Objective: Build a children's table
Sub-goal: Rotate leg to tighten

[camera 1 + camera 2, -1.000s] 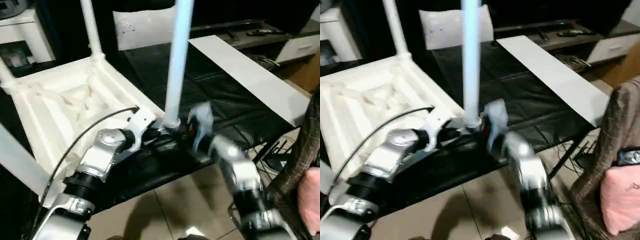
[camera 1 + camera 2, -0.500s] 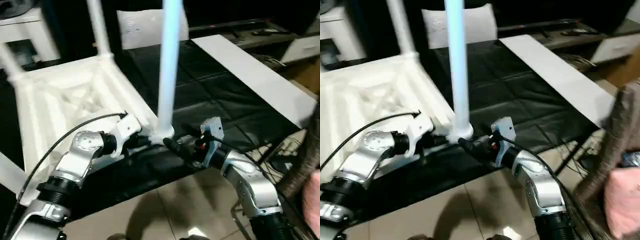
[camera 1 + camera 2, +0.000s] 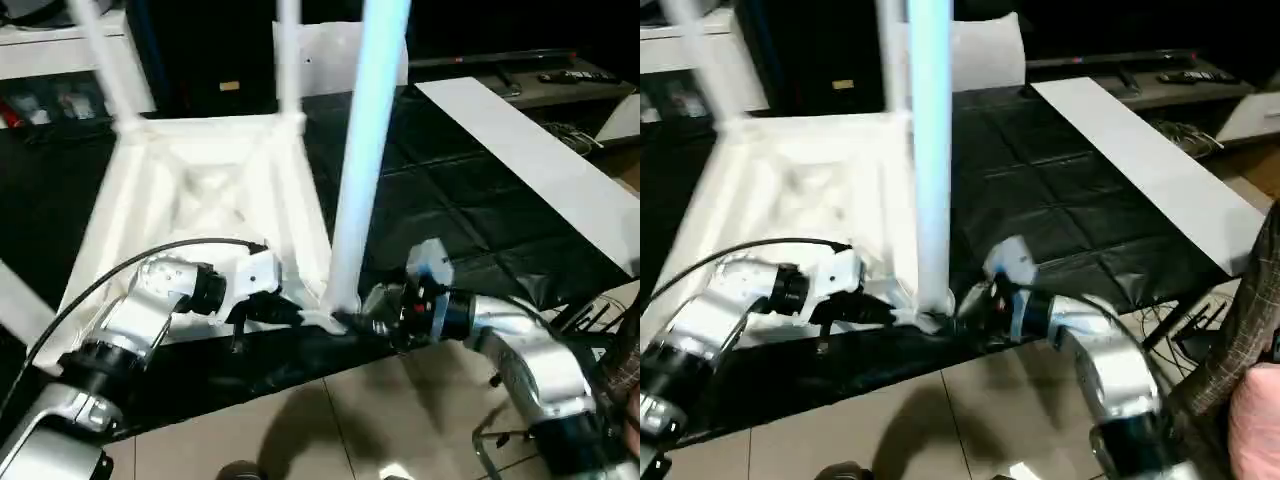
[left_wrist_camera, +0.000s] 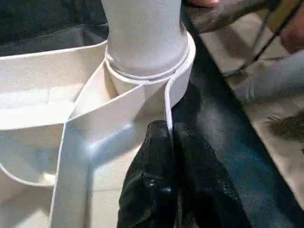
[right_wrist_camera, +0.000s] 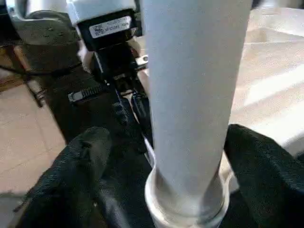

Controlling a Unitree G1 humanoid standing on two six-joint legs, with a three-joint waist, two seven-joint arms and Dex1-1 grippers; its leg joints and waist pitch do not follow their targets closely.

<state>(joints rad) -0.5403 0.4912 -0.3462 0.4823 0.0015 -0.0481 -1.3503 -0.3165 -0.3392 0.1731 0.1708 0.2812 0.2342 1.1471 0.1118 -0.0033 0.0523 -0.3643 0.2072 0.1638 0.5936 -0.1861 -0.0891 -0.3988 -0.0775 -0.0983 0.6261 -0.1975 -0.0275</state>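
The children's table lies upside down on a black cover, with the tabletop's (image 3: 200, 190) ribbed underside facing up. One white leg (image 3: 365, 150) stands in the near corner socket (image 4: 183, 71). Two more legs (image 3: 288, 50) rise from the far corners. My left gripper (image 3: 290, 315) is shut on the tabletop's thin rim right beside that socket. My right gripper (image 3: 355, 322) sits at the foot of the near leg, open. Its black fingers (image 5: 80, 171) stand on either side of the tube with a gap.
A long white board (image 3: 540, 170) lies on the black cover (image 3: 450, 190) to the right. A white flat bag (image 3: 335, 45) stands at the back and a white cabinet (image 3: 40, 40) at the far left. A person's sleeve (image 3: 1250, 330) shows at the right edge, over tiled floor (image 3: 380, 420).
The camera has shifted. My right gripper has opened wider and now straddles the foot of the near leg. My left gripper keeps its hold on the rim.
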